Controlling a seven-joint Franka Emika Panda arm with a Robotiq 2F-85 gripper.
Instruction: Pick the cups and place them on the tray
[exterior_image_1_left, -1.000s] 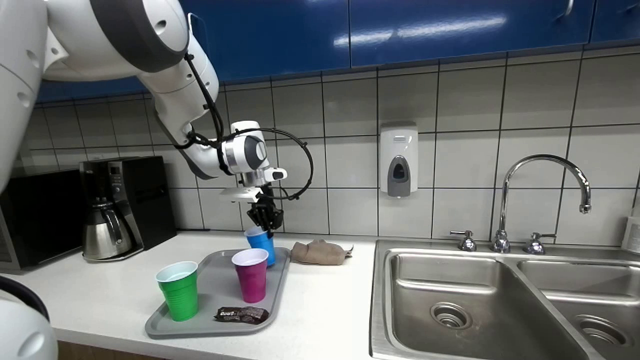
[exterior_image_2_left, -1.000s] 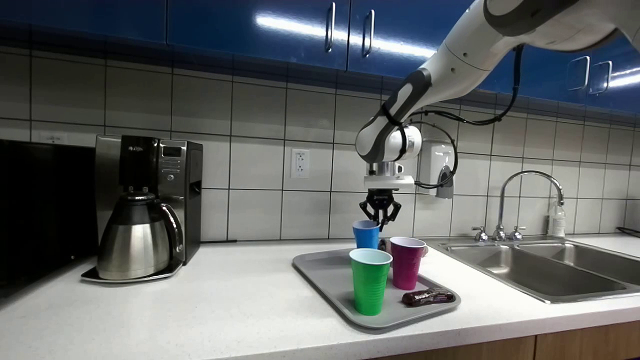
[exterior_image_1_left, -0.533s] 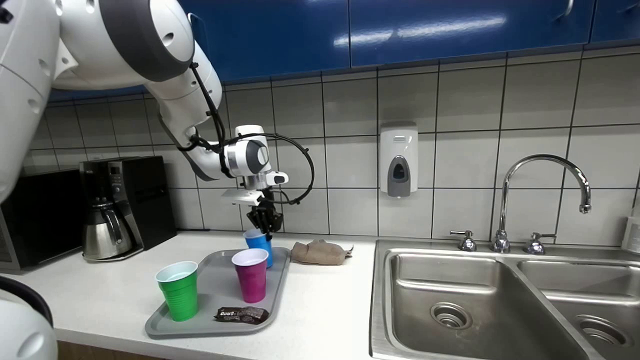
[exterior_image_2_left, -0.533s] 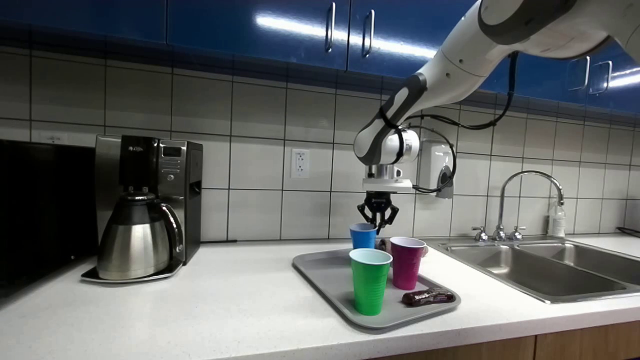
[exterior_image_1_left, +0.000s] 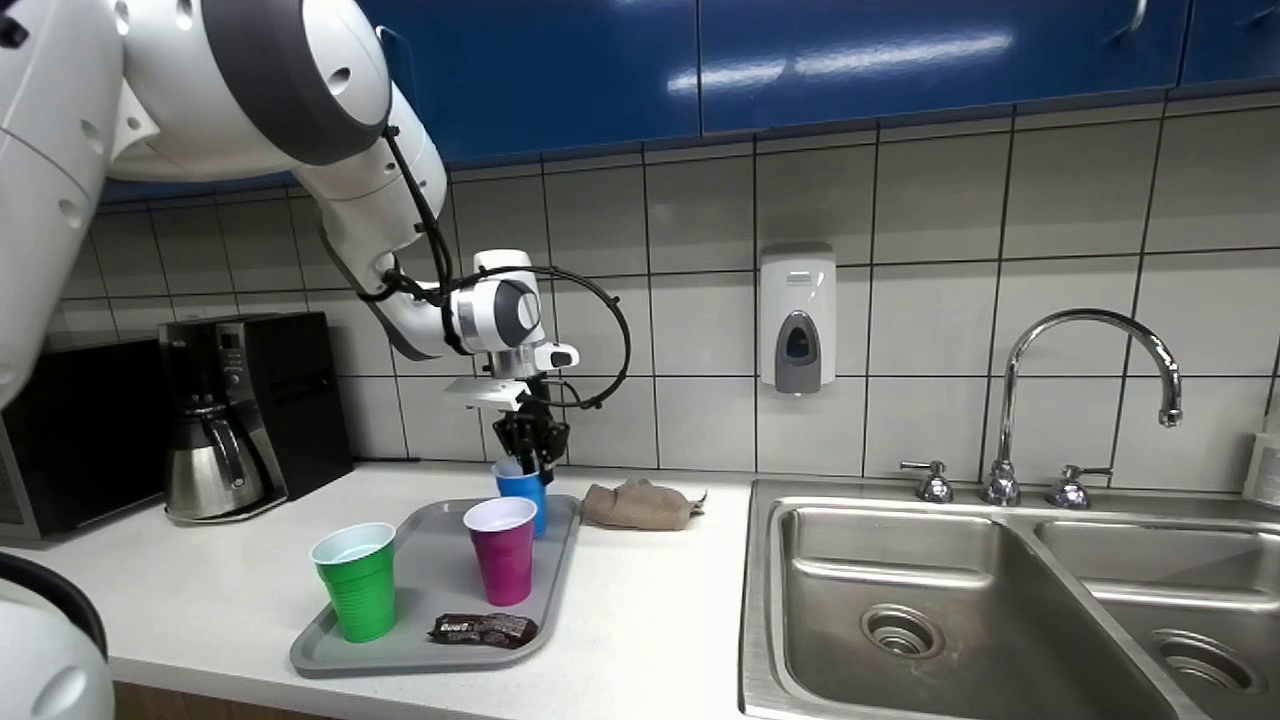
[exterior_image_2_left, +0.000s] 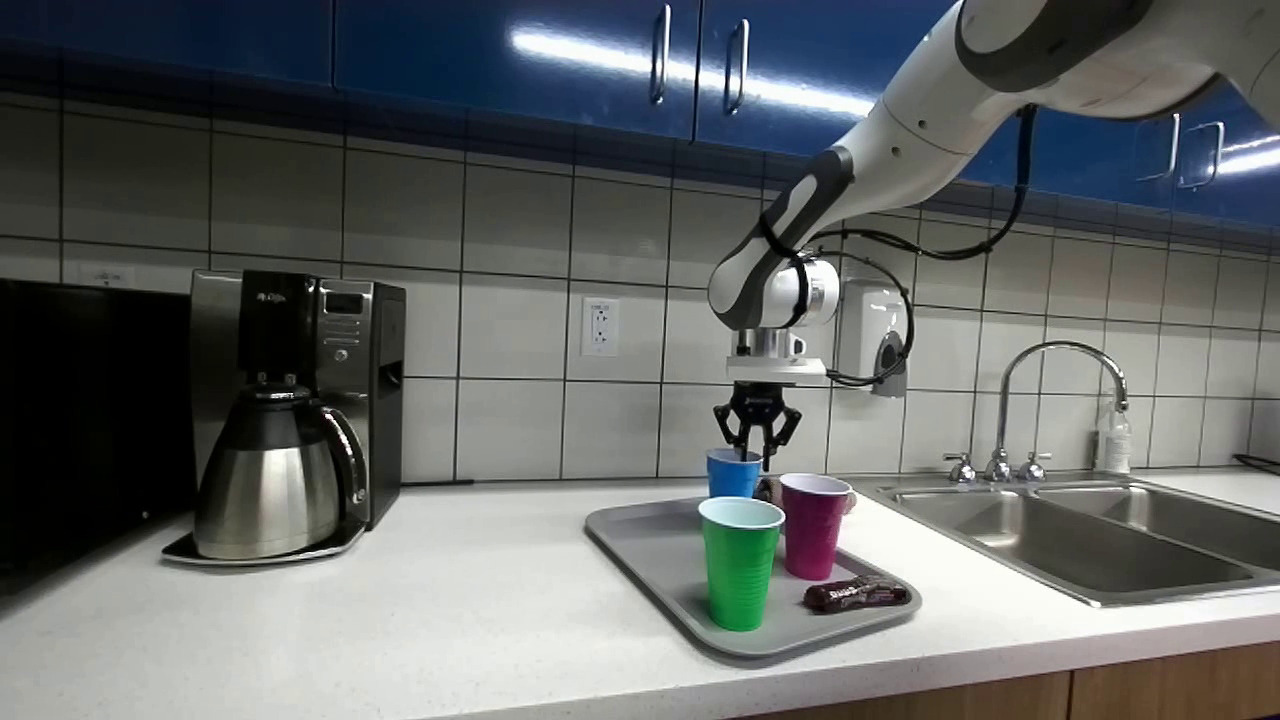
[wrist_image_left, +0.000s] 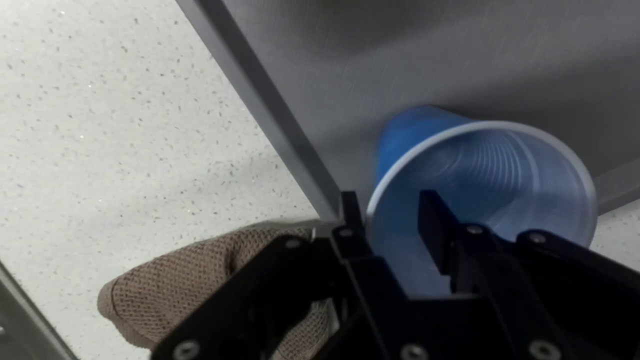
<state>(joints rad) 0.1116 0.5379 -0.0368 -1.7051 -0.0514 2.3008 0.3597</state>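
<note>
Three cups, all mouth-up on the tray (exterior_image_2_left: 650, 540): flat, grey, rounded corners, low rim. Blue cup (wrist_image_left: 500, 170) sits by a corner at the wall end. In my wrist view it's bright blue outside, white rim, paler blue lining, fine rings down inside, narrowing to the base. My gripper (wrist_image_left: 389, 197) is at that rim, jaws parted, one finger inside the cup and one outside, wall between them and a gap showing. Can't tell if the outside finger touches it.

Green cup (exterior_image_2_left: 742, 570): tapered, vivid green, ribbed sides, pale minty inside. Stands well apart from the blue one, near the tray's edge. Magenta cup (exterior_image_2_left: 815, 530): purple-pink, pale rim and lining, same taper; in an exterior view (exterior_image_1_left: 505, 550) it hides part of the blue cup.

Dark shiny packet (exterior_image_2_left: 855, 594) lies on the tray near magenta. Brown cloth (wrist_image_left: 190, 285), knobbly weave, on the speckled counter (wrist_image_left: 125, 125), just beside the tray.
</note>
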